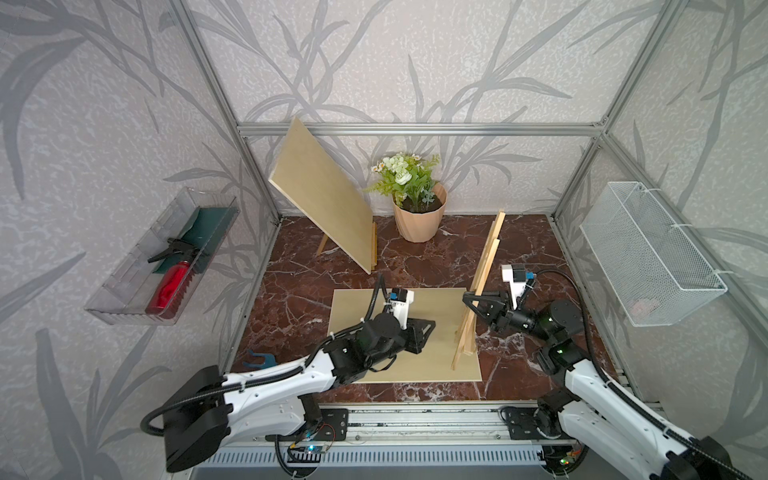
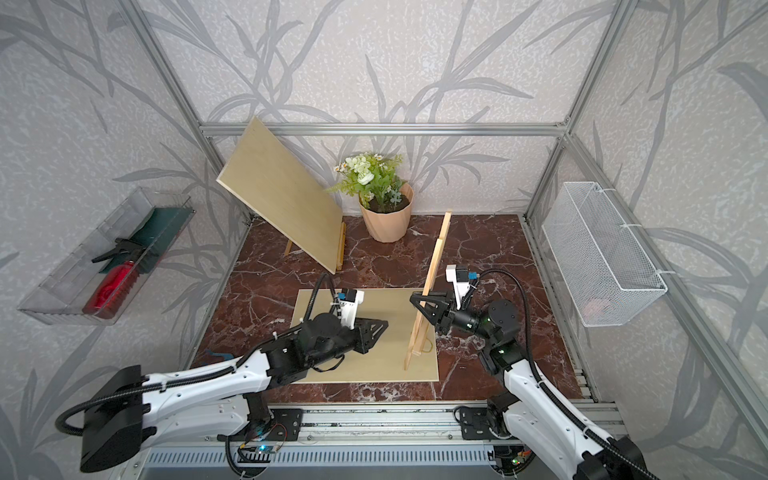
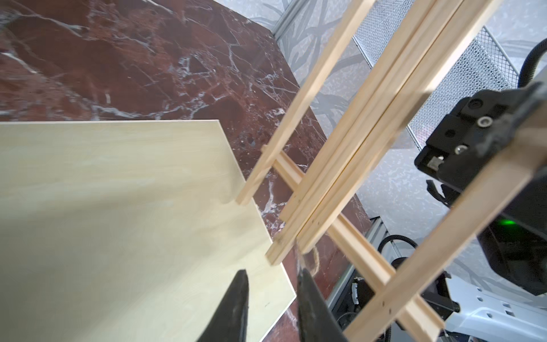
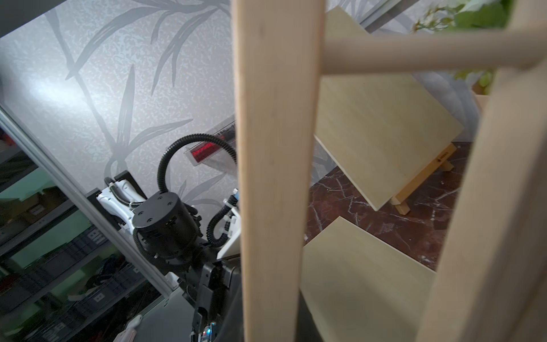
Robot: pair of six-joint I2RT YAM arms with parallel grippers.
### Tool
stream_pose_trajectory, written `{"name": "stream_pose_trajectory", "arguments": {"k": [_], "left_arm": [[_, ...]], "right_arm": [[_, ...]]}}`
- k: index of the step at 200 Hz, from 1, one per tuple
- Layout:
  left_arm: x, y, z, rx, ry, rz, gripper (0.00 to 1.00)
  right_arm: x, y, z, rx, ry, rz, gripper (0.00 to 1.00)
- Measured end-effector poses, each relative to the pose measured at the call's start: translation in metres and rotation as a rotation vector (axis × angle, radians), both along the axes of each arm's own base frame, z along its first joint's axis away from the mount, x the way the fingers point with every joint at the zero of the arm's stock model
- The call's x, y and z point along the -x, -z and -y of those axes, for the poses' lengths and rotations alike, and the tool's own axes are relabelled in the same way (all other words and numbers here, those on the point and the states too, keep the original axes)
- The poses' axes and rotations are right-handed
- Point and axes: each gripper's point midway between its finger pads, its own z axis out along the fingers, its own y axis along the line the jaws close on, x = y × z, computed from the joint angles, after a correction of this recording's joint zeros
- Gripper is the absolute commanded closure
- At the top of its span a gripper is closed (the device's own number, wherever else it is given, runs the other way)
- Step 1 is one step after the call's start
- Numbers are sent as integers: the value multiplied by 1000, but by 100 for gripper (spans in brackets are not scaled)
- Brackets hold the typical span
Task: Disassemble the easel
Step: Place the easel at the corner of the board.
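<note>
The bare wooden easel is held tilted in the air above the right edge of a pale board that lies flat on the marble table. My right gripper is shut on one of its upright slats at mid height. My left gripper hovers low over the flat board, just left of the easel's feet, open a little with nothing between its fingers. A loop of twine hangs by the easel's feet.
A second easel carrying a board leans at the back left. A potted plant stands at the back middle. A clear tray with a red spray bottle hangs on the left wall, a white wire basket on the right.
</note>
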Motion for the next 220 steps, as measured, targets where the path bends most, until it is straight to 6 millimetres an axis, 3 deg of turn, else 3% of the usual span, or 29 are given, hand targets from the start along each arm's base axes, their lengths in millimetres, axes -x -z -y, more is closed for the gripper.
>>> {"name": "stream_pose_trajectory", "arguments": {"k": [35, 67, 97, 132, 170, 220], "left_arm": [[23, 17, -50, -71, -13, 31, 62], [43, 30, -86, -113, -9, 57, 61], [56, 45, -102, -113, 9, 54, 60], [65, 51, -110, -101, 24, 45, 58], [67, 59, -112, -127, 26, 13, 54], [68, 69, -114, -165, 27, -11, 53]], "right_arm": [[-9, 0, 22, 98, 176, -33, 100], [-21, -22, 45, 238, 340, -77, 100], [-36, -39, 69, 397, 479, -138, 100], [-71, -48, 90, 615, 597, -232, 100], [-129, -21, 102, 846, 633, -369, 100], [-222, 39, 124, 1042, 649, -532, 100]]}}
